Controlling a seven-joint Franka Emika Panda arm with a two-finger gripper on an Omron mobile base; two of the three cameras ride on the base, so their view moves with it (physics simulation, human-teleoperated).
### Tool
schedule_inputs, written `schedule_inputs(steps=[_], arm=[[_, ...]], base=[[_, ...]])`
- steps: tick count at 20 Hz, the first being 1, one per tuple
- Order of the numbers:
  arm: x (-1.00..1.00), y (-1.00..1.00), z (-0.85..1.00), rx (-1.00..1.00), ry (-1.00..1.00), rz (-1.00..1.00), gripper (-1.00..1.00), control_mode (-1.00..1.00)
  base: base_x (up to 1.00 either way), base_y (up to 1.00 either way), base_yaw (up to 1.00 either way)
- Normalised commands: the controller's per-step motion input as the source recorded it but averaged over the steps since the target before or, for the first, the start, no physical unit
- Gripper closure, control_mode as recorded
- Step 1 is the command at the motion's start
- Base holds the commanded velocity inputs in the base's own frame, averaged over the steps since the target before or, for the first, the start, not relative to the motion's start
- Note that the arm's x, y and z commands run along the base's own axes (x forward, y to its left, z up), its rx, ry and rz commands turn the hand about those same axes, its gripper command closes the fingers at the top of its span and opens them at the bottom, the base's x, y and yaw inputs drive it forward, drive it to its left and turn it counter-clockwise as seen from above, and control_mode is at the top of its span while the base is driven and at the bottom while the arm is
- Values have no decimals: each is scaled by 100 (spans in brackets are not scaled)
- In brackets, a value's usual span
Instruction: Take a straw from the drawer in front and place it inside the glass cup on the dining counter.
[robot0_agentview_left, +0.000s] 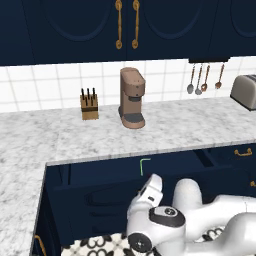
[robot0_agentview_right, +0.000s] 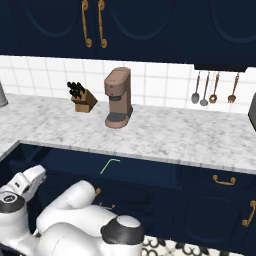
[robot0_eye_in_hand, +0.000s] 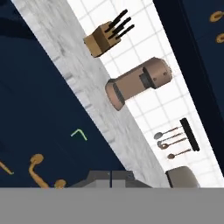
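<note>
We see the green straw (robot0_agentview_left: 143, 165) lying in the open navy drawer (robot0_agentview_left: 100, 175) just under the front edge of the marble table (robot0_agentview_left: 165, 132), below the brown coffee machine (robot0_agentview_left: 132, 98) and to the right of the knife block (robot0_agentview_left: 89, 104). Our gripper (robot0_eye_in_hand: 110, 176) has its fingers together and holds nothing, and it sits apart from the straw, nearer to us than the drawer.

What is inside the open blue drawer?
A thin green straw lies in the drawer. The counter edge above covers the drawer's back part, so that part stays unseen.
</note>
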Motion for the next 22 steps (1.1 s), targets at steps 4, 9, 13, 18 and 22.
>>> schedule_inputs(steps=[4,9,13,18,22], arm=[[35,-4,65,1,49,-3,100,-100],[4,-25,64,22,22,-38,100,-100],[0,-28,34,29,63,-38,100,-100],[15,-8,8,10,45,-24,100,-100],[12,-6,-25,8,-12,-17,100,-100]], base=[[0,0,0],[0,0,0],[0,0,0],[0,0,0],[0,0,0]])
